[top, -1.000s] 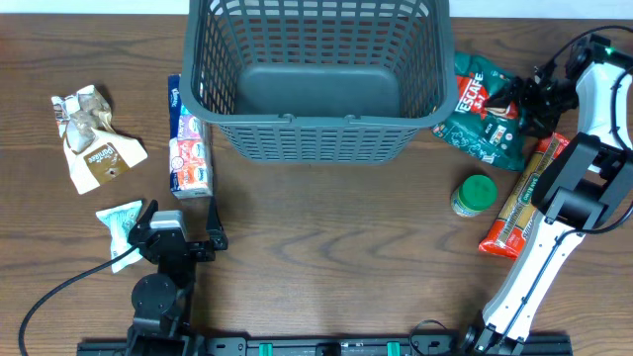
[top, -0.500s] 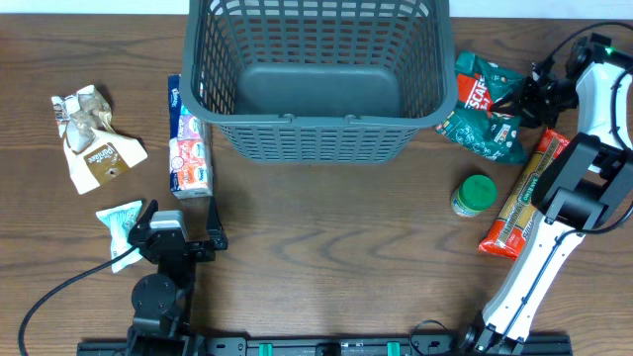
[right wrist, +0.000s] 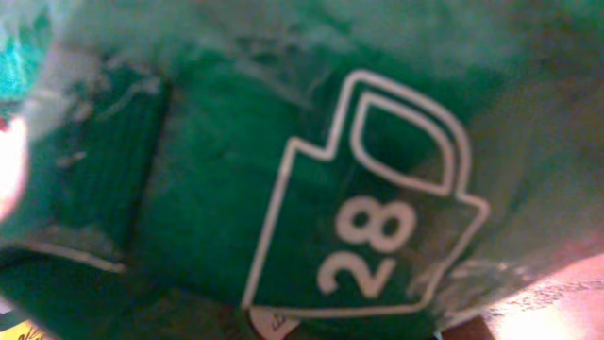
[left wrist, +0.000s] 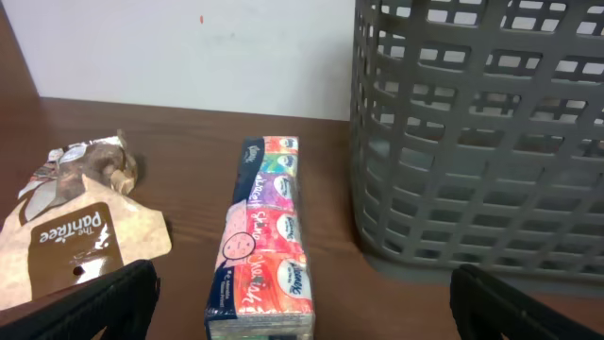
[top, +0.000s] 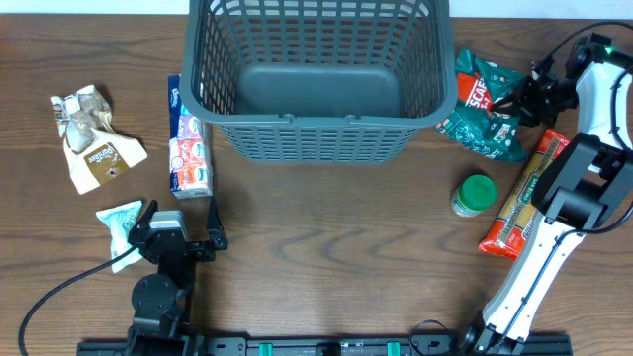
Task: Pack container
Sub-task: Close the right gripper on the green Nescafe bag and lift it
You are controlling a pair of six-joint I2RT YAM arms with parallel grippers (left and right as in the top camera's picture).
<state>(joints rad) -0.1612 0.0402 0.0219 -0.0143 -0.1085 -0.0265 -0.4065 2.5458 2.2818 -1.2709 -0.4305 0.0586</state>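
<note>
The container, a large dark grey lattice basket with nothing in it, stands at the back middle of the table; its wall fills the right of the left wrist view. My right gripper is shut on the right edge of a crumpled green bag just right of the basket. That green bag fills the whole right wrist view and hides the fingers. My left gripper rests open at the front left, holding nothing. A tissue pack lies ahead between its fingers.
The tissue pack lies just left of the basket. A brown paper bag and a small teal packet sit at the left. A green-lidded jar and a long pasta packet lie at the right.
My right gripper has closed on the green bag's edge, and the bag has bunched up toward it. The left arm has not moved.
</note>
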